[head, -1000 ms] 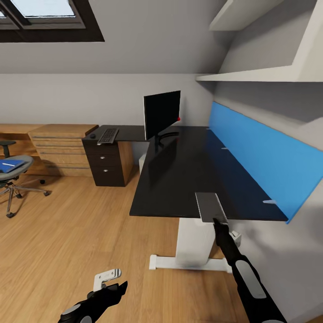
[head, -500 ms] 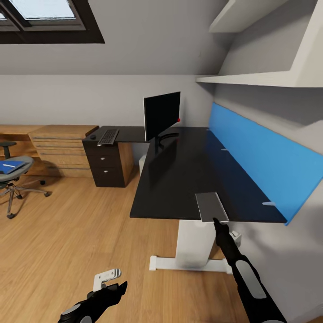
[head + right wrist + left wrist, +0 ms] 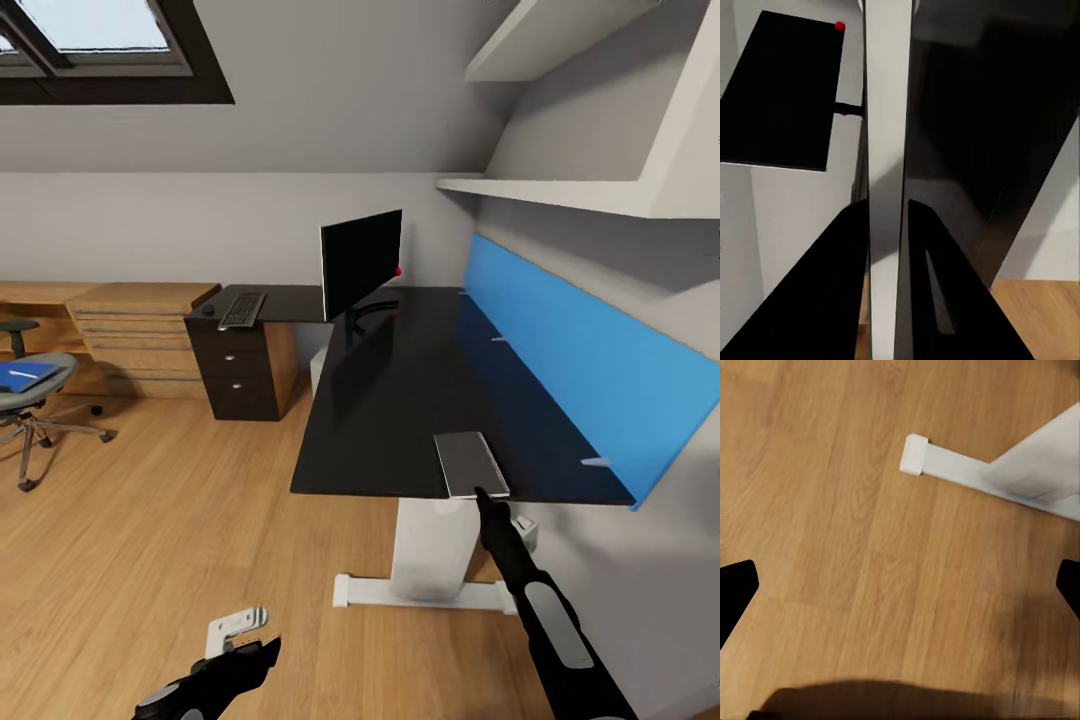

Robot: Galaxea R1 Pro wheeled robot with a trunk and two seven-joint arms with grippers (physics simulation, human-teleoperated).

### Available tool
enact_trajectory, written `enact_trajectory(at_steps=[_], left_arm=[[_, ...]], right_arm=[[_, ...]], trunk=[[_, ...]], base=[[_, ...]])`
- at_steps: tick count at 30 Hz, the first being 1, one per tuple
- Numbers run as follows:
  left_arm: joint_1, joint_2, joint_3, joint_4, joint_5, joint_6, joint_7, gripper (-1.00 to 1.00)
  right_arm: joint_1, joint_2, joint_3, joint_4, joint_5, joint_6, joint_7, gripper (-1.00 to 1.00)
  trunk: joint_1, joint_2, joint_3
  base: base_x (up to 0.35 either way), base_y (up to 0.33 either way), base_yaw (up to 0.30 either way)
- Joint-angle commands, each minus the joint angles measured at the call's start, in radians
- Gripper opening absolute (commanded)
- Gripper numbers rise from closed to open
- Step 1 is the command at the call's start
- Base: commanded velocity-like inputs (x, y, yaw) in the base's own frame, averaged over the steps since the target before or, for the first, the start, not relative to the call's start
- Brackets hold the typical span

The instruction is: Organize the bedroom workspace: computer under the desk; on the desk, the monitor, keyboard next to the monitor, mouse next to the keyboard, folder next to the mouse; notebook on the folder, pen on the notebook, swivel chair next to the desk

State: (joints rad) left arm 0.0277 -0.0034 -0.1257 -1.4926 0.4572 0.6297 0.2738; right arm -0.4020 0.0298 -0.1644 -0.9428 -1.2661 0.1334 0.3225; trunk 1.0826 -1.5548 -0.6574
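The right claw [image 3: 487,493] is pinched on the near edge of the notebook [image 3: 470,462], a thin grey slab that is held up above the near edge of the bench [image 3: 400,400]. In the right wrist view the two dark fingers [image 3: 840,270] press on either face of the notebook [image 3: 886,150], seen edge-on. The left claw [image 3: 235,632] hangs low over the plank floor [image 3: 150,540], near the white foot of the bench leg [image 3: 967,469]; in the left wrist view its dark fingertips [image 3: 735,589] stand far apart at the picture's two sides, spread wide and holding nothing.

No writing can be read anywhere.

The monitor [image 3: 361,258] stands at the far corner of the black bench, a red dot at its lower right corner. The keyboard [image 3: 241,308] lies left of it on the far wing, above the dark drawer unit [image 3: 232,372], and the mouse [image 3: 208,309] sits just left of the keyboard. The swivel chair [image 3: 28,400] stands well apart at far left with the folder [image 3: 22,377] on its seat. A blue wall panel [image 3: 590,370] runs along the bench's right side, under white shelves [image 3: 560,190].
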Motion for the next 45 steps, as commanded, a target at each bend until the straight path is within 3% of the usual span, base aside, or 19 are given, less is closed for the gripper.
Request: enact_trajectory(at_steps=[1,5,10,12,15,17,21,25,33,36,40,45], left_arm=[[0.0,0.0,0.001,0.005,0.011,0.002,0.009,1.0],[0.0,0.0,0.003,0.012,0.01,0.002,0.009,1.0],[0.0,0.001,0.005,0.015,0.01,0.002,0.008,1.0],[0.0,0.002,0.006,0.015,0.009,0.002,0.007,1.0],[0.0,0.001,0.007,0.015,0.007,0.001,0.007,1.0],[0.0,0.002,0.007,0.015,0.007,0.0,0.007,1.0],[0.0,0.002,0.009,0.015,0.006,-0.008,0.007,1.0],[0.0,0.002,0.032,0.013,0.007,-0.015,0.004,1.0],[0.0,0.002,0.11,0.008,0.008,-0.021,0.0,1.0],[0.0,0.002,0.186,0.006,0.009,-0.033,-0.001,1.0],[0.0,0.001,0.277,0.005,0.012,-0.044,-0.003,1.0],[0.0,0.0,0.327,0.005,0.014,-0.046,-0.005,1.0]], right_arm=[[0.001,0.003,-0.004,-0.002,-0.013,0.01,0.009,-1.0],[0.01,0.008,-0.003,-0.016,-0.013,0.008,0.008,-1.0],[0.034,0.036,0.007,-0.059,0.006,-0.001,0.006,-1.0],[0.046,0.054,0.018,-0.078,0.052,-0.026,0.006,-1.0],[0.072,0.086,0.039,-0.098,0.167,-0.098,0.006,-1.0],[0.082,0.098,0.049,-0.103,0.212,-0.128,0.006,-1.0],[0.099,0.125,0.081,-0.109,0.292,-0.186,0.005,-1.0],[0.108,0.136,0.12,-0.111,0.33,-0.215,0.002,-1.0],[0.117,0.142,0.21,-0.111,0.351,-0.278,-0.01,-1.0],[0.122,0.142,0.254,-0.111,0.37,-0.319,-0.046,-1.0],[0.131,0.141,0.269,-0.113,0.387,-0.344,-0.066,-1.0],[0.138,0.141,0.274,-0.122,0.392,-0.35,-0.073,-1.0]], trunk=[[-0.004,0.007,0.003],[-0.008,0.014,0.007],[-0.008,0.014,0.012],[-0.008,0.014,0.015],[-0.008,0.014,0.019],[-0.008,0.014,0.022],[-0.008,0.014,0.027],[-0.008,0.014,0.033],[-0.008,0.014,0.043],[-0.008,0.014,0.046],[-0.008,0.014,0.047],[-0.008,0.014,0.047]], base=[[0.0,0.0,0.013],[0.0,0.0,0.048],[0.0,0.0,0.093],[0.0,0.0,0.107],[0.0,0.0,0.115],[0.0,0.0,0.124],[0.001,0.005,0.139],[0.042,0.139,0.165],[0.082,0.265,0.178],[0.09,0.294,0.178],[0.092,0.308,0.097],[0.092,0.316,0.025]])
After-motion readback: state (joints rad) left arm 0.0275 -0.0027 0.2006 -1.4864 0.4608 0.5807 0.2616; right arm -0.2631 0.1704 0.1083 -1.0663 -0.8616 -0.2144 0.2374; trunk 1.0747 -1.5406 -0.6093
